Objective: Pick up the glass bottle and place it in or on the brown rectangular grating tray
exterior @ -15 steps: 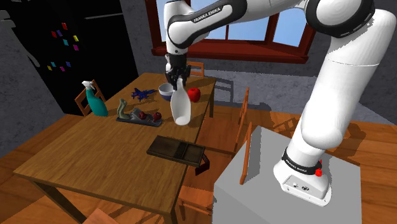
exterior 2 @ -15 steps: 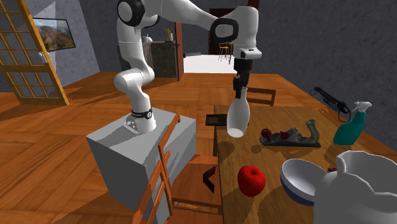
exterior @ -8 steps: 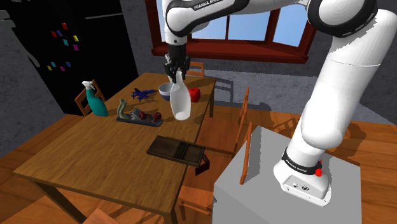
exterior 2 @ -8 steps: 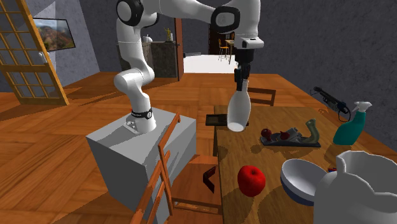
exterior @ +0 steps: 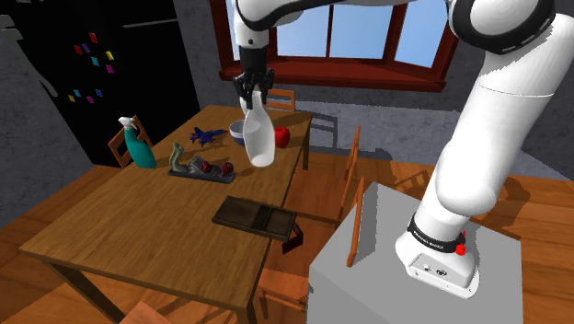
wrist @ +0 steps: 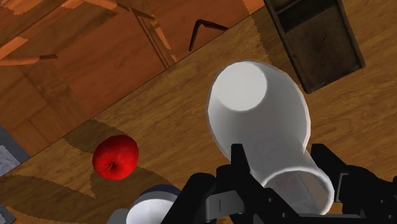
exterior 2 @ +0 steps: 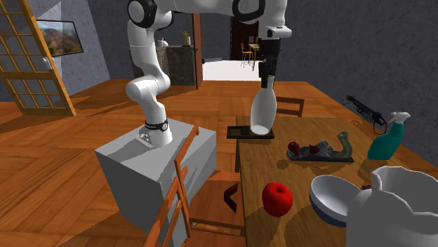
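Now 2 black fingers [wrist: 239, 167] of the gripper [exterior: 253, 96] clasp the narrow neck of a smooth, white, pear-shaped bottle [exterior: 260, 141].

Worktop [exterior: 138, 230] from shoulder view: bottle [exterior: 260, 138] hangs by neck in my gripper [exterior: 253, 92], above surface, touching nothing else. Tray [exterior: 255, 218] flat on worktop, nearer camera than bottle, at edge facing my stand [exterior: 396, 285]. Apple [exterior: 281, 136] and bowl [exterior: 239, 132] at far end behind bottle, bowl left of apple. Hand plane [exterior: 200, 167] mid-worktop, left of bottle; spray bottle [exterior: 137, 143] farther left, by opposite edge. Chair [exterior: 352, 198] between worktop and stand.
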Controlling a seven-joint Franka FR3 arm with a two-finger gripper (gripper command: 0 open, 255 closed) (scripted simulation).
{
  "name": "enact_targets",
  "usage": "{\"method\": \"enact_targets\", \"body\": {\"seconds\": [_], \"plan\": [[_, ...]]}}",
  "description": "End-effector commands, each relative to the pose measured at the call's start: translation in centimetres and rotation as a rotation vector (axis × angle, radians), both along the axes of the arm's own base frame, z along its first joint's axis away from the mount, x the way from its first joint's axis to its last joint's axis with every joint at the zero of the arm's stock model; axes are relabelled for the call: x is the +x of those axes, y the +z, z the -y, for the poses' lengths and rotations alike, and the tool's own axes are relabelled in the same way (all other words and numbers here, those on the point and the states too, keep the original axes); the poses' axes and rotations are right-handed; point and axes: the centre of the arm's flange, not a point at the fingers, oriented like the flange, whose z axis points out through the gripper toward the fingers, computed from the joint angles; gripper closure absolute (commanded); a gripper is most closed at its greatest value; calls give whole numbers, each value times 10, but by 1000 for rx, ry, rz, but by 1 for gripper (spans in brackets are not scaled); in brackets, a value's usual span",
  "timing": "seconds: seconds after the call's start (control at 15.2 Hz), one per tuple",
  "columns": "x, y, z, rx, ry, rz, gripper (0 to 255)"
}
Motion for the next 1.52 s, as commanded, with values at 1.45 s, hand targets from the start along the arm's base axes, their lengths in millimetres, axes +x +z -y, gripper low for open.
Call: {"method": "enact_targets", "body": {"seconds": [1.45], "plan": [[-90,50,-151,0,0,0,255]]}}
